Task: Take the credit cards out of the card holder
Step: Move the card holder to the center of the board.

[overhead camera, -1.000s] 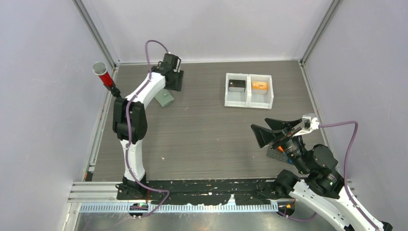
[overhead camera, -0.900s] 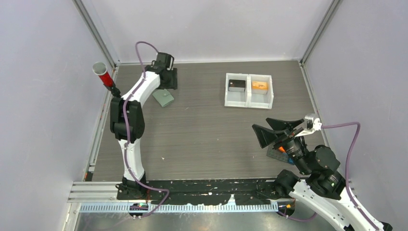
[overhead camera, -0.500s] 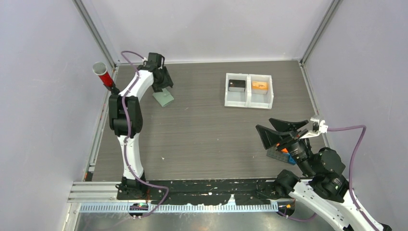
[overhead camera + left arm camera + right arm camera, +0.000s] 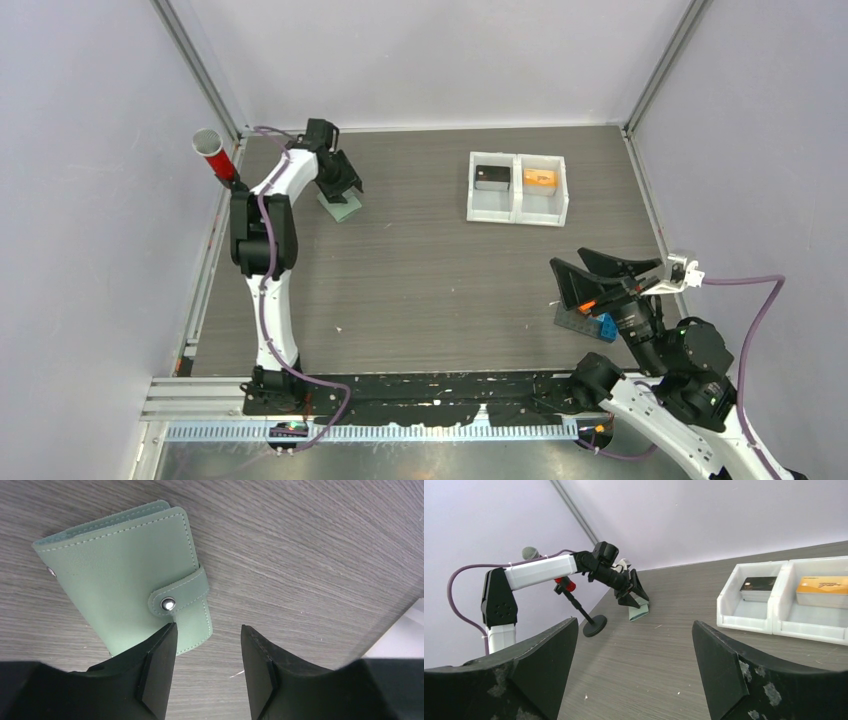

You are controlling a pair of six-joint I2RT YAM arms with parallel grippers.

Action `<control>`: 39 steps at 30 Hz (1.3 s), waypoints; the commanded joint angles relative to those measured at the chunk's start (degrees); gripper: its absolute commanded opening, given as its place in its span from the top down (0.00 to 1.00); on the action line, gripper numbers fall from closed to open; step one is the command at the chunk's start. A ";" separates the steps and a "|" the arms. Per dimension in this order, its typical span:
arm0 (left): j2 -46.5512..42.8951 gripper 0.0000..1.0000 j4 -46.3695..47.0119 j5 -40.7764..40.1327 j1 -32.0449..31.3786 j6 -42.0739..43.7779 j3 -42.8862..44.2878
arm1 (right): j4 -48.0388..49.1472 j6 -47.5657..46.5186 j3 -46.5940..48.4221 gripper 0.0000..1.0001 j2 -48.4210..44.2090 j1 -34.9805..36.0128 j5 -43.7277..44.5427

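Two arms work the dark wood-grain table (image 4: pixel 430 280). Nearest, at the right edge, the right gripper (image 4: pixel 575 268) hangs above the surface with its jaws spread wide and nothing between them. Just under it a blue block (image 4: pixel 606 326) sits on a dark flat plate (image 4: pixel 573 320).

Farther back, right of centre, stands a white two-compartment bin (image 4: pixel 517 216). Its left compartment holds a black flat piece (image 4: pixel 492 177) and its right one an orange-tan piece (image 4: pixel 540 178).

At the far left the left arm reaches across to the card holder (image 4: pixel 125 580), which lies flat on the table, folded shut, with its tab fastened by a metal snap (image 4: pixel 168 603). What is inside it is hidden. The left gripper (image 4: pixel 207 630) is tilted down at the holder's tab edge, jaws moderately apart and gripping nothing. One fingertip (image 4: pixel 160 650) overlaps the holder's edge just below the snap, though whether it touches cannot be told; the other is over bare table beside the holder.

Near the far-left corner, a red cylinder (image 4: pixel 212 152) with a grey top stands on a black stand.
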 commanded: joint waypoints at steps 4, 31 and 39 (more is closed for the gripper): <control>-2.03 0.50 -1.72 5.83 0.14 -1.22 -1.40 | 0.34 -0.88 -0.64 0.09 -2.99 0.22 6.30; -22.87 0.49 7.05 1.95 -9.34 3.29 -26.83 | -6.56 5.31 -1.11 0.12 -7.77 0.19 11.90; -18.75 0.50 -5.39 -13.20 -8.18 10.38 -16.45 | -7.46 6.37 -1.32 0.12 -6.78 0.19 10.12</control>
